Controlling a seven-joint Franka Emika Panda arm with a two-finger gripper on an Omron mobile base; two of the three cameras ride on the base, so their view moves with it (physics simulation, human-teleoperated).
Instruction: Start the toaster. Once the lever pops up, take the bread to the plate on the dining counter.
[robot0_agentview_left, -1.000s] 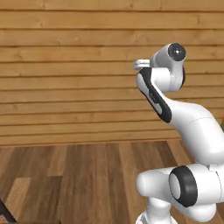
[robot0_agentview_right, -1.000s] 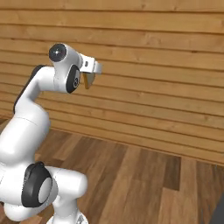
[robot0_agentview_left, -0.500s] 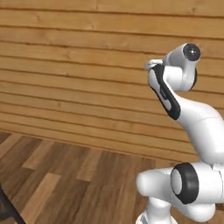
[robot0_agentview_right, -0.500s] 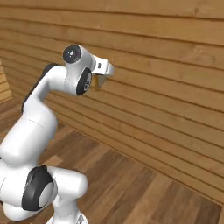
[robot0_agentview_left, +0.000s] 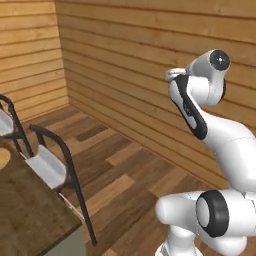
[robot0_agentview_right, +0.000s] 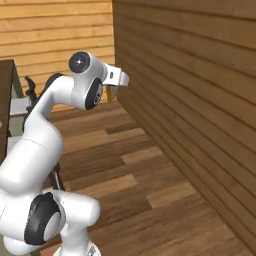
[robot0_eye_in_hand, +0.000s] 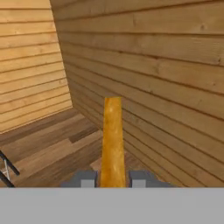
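floor – wood planks | two black chairs stand on it, beside dining counter

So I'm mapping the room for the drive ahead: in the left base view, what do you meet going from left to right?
Dining counter → nearer chair → bare wood floor → the robot's white arm.
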